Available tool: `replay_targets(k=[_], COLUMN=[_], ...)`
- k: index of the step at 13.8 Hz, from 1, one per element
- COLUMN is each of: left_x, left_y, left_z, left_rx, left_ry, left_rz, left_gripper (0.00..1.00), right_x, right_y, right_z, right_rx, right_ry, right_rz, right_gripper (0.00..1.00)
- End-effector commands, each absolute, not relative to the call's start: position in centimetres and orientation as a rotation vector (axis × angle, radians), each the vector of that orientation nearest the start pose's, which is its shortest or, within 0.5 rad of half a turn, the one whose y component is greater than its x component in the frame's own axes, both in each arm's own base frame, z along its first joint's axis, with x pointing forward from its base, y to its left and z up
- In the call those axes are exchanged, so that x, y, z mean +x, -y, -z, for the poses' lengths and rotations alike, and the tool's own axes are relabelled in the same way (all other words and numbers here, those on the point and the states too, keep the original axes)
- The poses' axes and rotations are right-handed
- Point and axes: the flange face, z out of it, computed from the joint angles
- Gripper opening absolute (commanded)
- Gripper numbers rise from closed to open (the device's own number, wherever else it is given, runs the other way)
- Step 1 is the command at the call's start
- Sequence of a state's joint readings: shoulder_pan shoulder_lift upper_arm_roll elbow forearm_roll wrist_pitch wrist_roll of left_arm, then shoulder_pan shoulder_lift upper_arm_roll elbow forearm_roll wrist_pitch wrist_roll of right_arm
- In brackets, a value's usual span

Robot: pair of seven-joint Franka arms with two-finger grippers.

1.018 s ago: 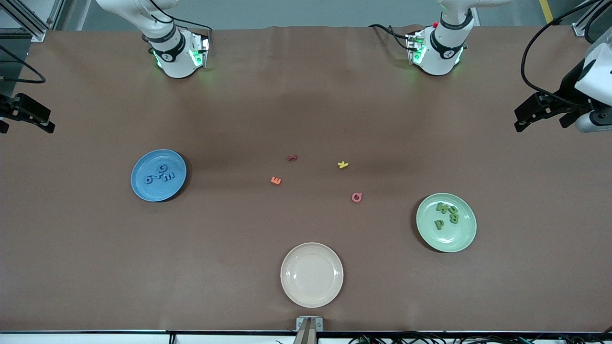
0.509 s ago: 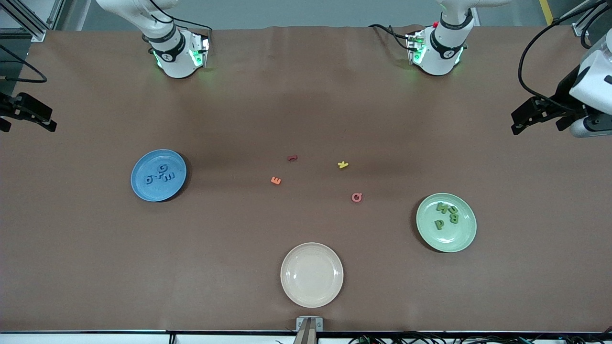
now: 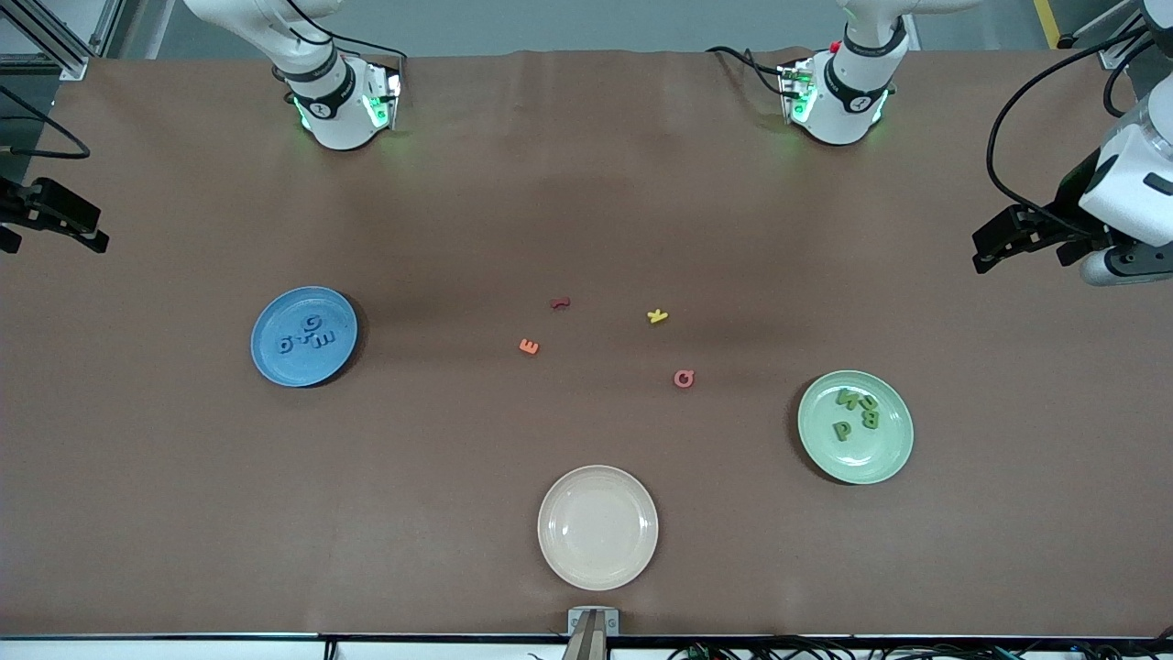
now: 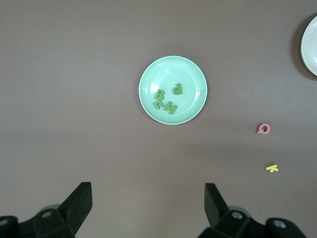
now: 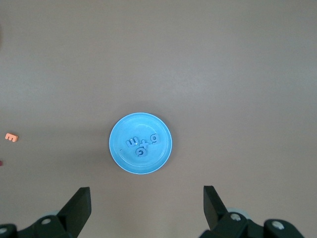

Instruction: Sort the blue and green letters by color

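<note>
Several light blue letters (image 3: 307, 337) lie together on the blue plate (image 3: 275, 316) toward the right arm's end; the right wrist view shows them (image 5: 141, 144) on that plate (image 5: 119, 134). Several dark green letters (image 3: 857, 412) lie on the pale green plate (image 3: 884, 463) toward the left arm's end, and they also show in the left wrist view (image 4: 167, 99) on the plate (image 4: 195, 74). My left gripper (image 3: 1022, 261) (image 4: 148, 198) hangs open and empty high over its table end. My right gripper (image 3: 50, 246) (image 5: 147, 198) hangs open and empty high over the other end.
An empty cream plate (image 3: 597, 527) sits near the table's front edge. Loose on the middle of the brown table are a dark red letter (image 3: 560, 302), an orange E (image 3: 529, 346), a yellow K (image 3: 657, 316) and a pink Q (image 3: 684, 379).
The left arm's wrist has shifted a little at the table's end, and its gripper has drifted slightly toward the middle. The right gripper and all letters have stayed put.
</note>
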State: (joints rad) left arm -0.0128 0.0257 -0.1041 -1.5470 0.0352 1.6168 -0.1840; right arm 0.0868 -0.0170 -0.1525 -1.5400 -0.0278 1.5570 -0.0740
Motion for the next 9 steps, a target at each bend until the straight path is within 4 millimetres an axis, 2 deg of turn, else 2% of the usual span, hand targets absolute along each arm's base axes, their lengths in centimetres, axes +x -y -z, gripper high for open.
replay_targets(k=[1, 9], left_x=[56.65, 56.06], left_y=[5.94, 6.15], left_z=[-63.56, -63.75], left_rx=[-3.104, -3.101], left_ry=[0.095, 0.089], left_rz=[0.104, 0.074], left_gripper=[1.00, 1.00], right_x=[54.76, 54.76], right_y=[3.85, 3.85], right_z=[-65.18, -65.25], right_rx=[-3.166, -3.166], right_ry=[-0.002, -0.004], right_rz=[0.051, 0.053], right_gripper=[1.00, 1.00])
